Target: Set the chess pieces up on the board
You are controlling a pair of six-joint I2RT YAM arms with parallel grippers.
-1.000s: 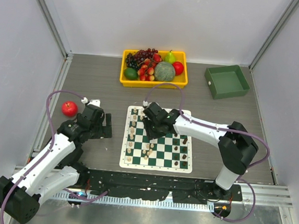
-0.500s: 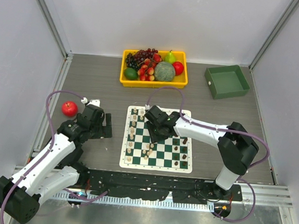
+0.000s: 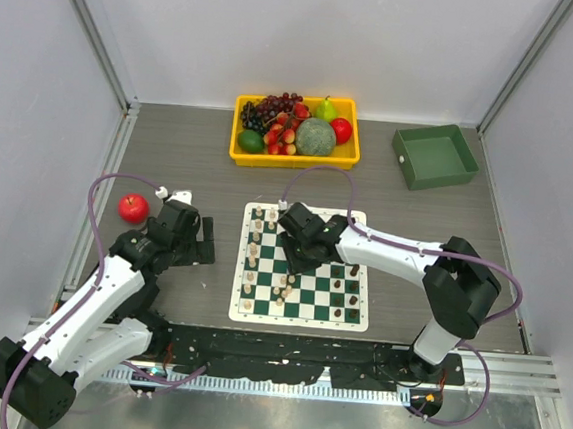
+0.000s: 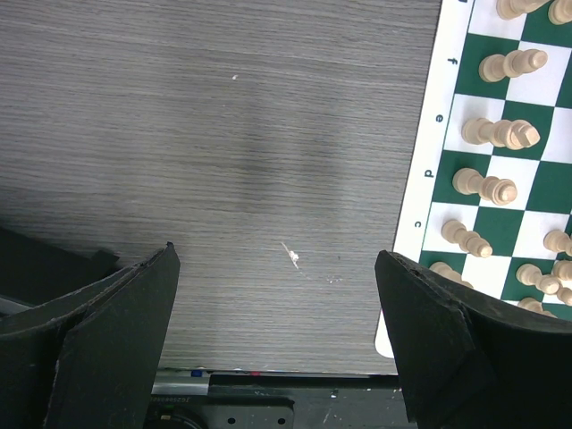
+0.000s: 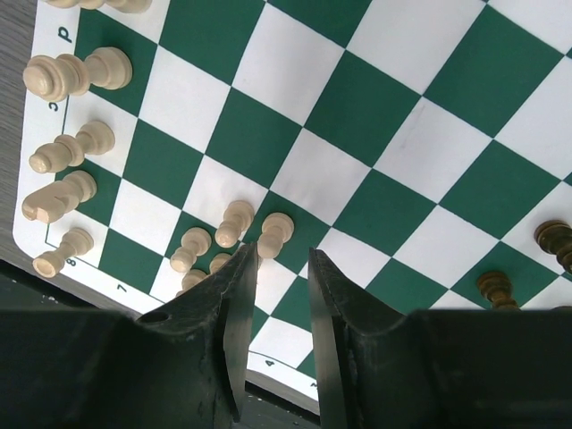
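Note:
The green and white board [image 3: 311, 277] lies in the middle of the table. Cream chess pieces [image 3: 251, 262] stand along its left side, with a cluster [image 3: 282, 292] near the front. A few dark pieces [image 3: 345, 290] stand at the right front. My right gripper [image 3: 298, 256] hovers over the board. In the right wrist view it [image 5: 283, 255] is open by a narrow gap and empty, its tips just short of a cream pawn [image 5: 275, 234]. My left gripper [image 4: 277, 259] is wide open and empty over bare table, left of the board's edge [image 4: 420, 197].
A yellow tray [image 3: 291, 160] full of fruit stands at the back. A green bin [image 3: 434, 155] is at the back right. A red apple [image 3: 133, 207] lies on the table left of my left arm.
My right gripper has moved slightly toward the near right over the board. My left arm has not moved.

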